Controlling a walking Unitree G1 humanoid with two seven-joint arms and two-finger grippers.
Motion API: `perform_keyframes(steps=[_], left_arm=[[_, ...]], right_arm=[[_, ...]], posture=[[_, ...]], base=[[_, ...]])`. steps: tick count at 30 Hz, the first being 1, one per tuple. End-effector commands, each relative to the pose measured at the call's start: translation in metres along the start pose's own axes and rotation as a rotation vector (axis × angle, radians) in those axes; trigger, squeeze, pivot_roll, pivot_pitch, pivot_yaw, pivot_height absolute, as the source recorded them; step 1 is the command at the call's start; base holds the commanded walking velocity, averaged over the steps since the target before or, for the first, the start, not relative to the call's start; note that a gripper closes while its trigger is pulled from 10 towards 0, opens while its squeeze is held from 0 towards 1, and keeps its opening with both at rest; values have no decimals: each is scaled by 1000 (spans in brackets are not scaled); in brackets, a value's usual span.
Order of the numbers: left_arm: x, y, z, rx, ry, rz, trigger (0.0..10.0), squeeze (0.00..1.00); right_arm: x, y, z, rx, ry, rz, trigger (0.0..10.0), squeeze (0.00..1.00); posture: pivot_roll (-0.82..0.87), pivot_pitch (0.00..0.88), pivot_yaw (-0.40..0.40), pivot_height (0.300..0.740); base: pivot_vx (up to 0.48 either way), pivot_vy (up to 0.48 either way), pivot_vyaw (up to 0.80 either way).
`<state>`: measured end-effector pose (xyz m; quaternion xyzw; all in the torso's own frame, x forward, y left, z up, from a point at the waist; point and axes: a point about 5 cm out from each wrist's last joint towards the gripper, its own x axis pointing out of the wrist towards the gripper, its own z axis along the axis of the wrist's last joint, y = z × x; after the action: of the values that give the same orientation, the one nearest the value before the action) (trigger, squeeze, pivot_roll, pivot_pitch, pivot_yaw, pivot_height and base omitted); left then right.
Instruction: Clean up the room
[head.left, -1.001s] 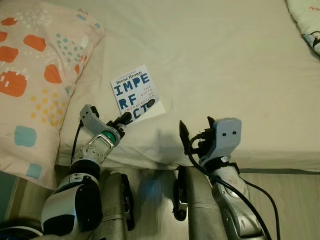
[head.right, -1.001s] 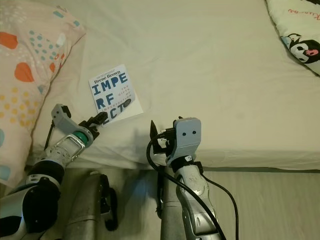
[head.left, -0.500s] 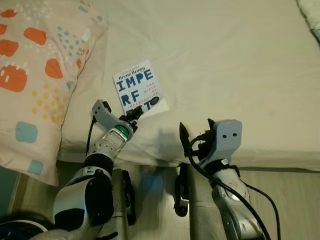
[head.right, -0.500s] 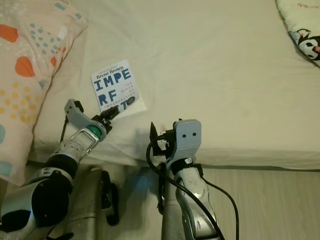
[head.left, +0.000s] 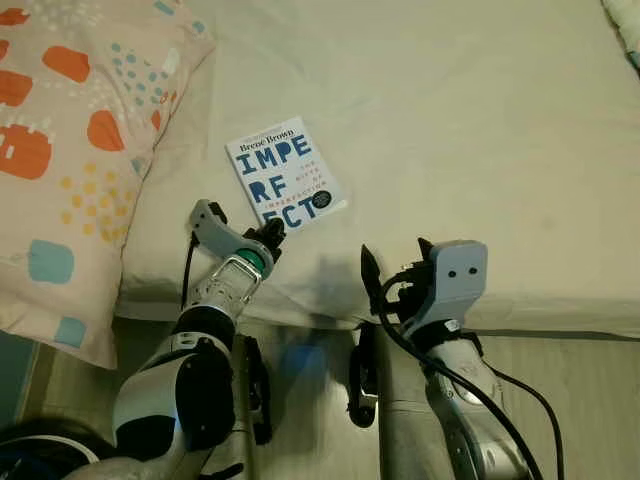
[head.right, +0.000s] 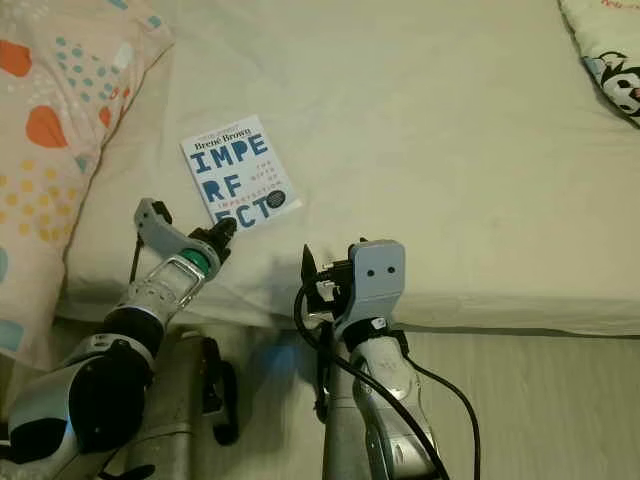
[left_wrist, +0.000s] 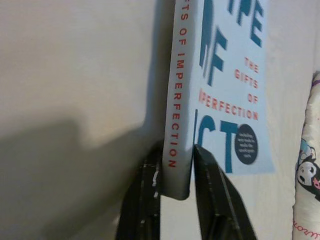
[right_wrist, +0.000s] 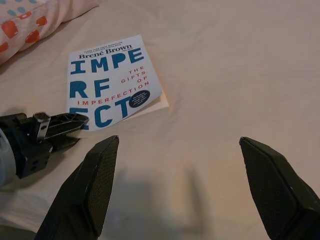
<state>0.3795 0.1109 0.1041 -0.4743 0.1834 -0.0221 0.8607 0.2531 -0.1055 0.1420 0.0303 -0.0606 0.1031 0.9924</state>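
Note:
A white paperback book (head.left: 285, 185) with blue letters lies flat on the cream bed (head.left: 450, 120) beside a patterned pillow. My left gripper (head.left: 270, 233) sits at the book's near corner. In the left wrist view its two black fingers (left_wrist: 215, 200) stand one on each side of the spine end of the book (left_wrist: 225, 75), pressed against it. My right gripper (head.left: 395, 262) hovers over the bed's front edge to the right of the book, open, with nothing between its fingers (right_wrist: 95, 185).
A large pillow (head.left: 70, 150) with orange and blue shapes lies left of the book. A cushion with a penguin print (head.right: 610, 60) sits at the far right of the bed. Wooden floor (head.left: 560, 400) runs along the bed's front edge.
The left gripper's tip has slid from over the book's cover to its near corner, and the left arm has swung in towards the middle. The right arm has stayed put.

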Motion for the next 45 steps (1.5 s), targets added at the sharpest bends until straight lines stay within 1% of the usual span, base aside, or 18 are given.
perform_keyframes(steps=[1, 3, 7, 9, 12, 14, 15, 16, 19, 20, 21, 23, 32, 39, 40, 43, 44, 45], left_arm=[[-3, 14, -4, -17, 2, 57, 0, 0], [-3, 14, 3, 3, -24, 55, 0, 0], [-7, 14, 35, 143, -82, 26, 0, 0], [-11, 18, 50, 224, -86, 26, 10000, 0], [-13, 21, 57, 255, -87, 19, 10000, 0], [-23, 32, 78, 340, -67, -3, 10000, 0], [-23, 32, 78, 340, -67, -3, 10000, 0], [-36, 47, 94, 469, 5, -22, 10000, 0], [-41, 51, 97, 512, 36, -29, 10000, 0], [-50, 63, 100, 669, 155, -44, 10000, 0], [-50, 63, 100, 669, 155, -44, 10000, 0], [-58, 71, 105, 757, 237, -50, 10000, 0], [-65, 73, 115, 872, 316, -29, 10000, 0], [-64, 78, 114, 877, 297, 38, 10000, 0], [-64, 81, 112, 861, 296, 59, 10000, 290], [-64, 82, 111, 856, 297, 64, 10000, 290], [-65, 84, 111, 848, 291, 80, 10000, 1000], [-65, 84, 111, 848, 291, 80, 10000, 1000]], right_arm=[[-5, 1, -6, 6, 35, -3, 10000, 0], [-4, 1, -6, 5, 34, -3, 10000, 0], [-4, -1, -6, 4, 31, -10, 10000, 0], [-4, -2, -6, 4, 32, -12, 10000, 0], [-3, -2, -6, 4, 32, -13, 10000, 0], [-2, -2, -6, 6, 31, -13, 10000, 0], [-2, -2, -6, 6, 31, -13, 10000, 0], [0, -2, -6, 10, 27, -10, 10000, 0], [1, -1, -6, 11, 26, -9, 10000, 0], [2, -2, -6, 11, 25, -6, 10000, 0], [2, -2, -6, 11, 25, -6, 10000, 0], [2, -2, -6, 11, 25, -5, 10000, 0], [2, -2, -7, 11, 25, -8, 10000, 0], [1, -3, -7, 10, 25, -15, 10000, 0], [1, -3, -7, 9, 25, -16, 10000, 0], [1, -4, -7, 9, 25, -17, 10000, 0], [1, -4, -7, 9, 25, -17, 10000, 0], [1, -4, -7, 9, 25, -17, 10000, 0]], posture=[[-242, 419, 59, 636], [-241, 419, 59, 636], [-235, 414, 63, 636], [-223, 408, 67, 636], [-212, 403, 70, 636], [-191, 396, 72, 636], [-191, 396, 72, 636], [-182, 394, 72, 636], [-182, 394, 72, 636], [-172, 394, 69, 636], [-172, 394, 69, 636], [-170, 395, 69, 636], [-172, 395, 75, 636], [-177, 395, 76, 636], [-177, 395, 76, 636], [-177, 395, 76, 636], [-177, 395, 78, 636], [-177, 395, 78, 636]], base=[[0, 0, 0], [0, 0, 0], [0, 0, 0], [0, 0, 0], [0, 0, 0], [0, 0, 0], [0, 0, 0], [0, 0, 0], [0, 0, 0], [0, 0, 0], [0, 0, 0], [0, 0, 0], [0, 0, 0], [0, 0, 0], [0, 0, 0], [0, 0, 0], [0, 0, 0], [0, 0, 0]])
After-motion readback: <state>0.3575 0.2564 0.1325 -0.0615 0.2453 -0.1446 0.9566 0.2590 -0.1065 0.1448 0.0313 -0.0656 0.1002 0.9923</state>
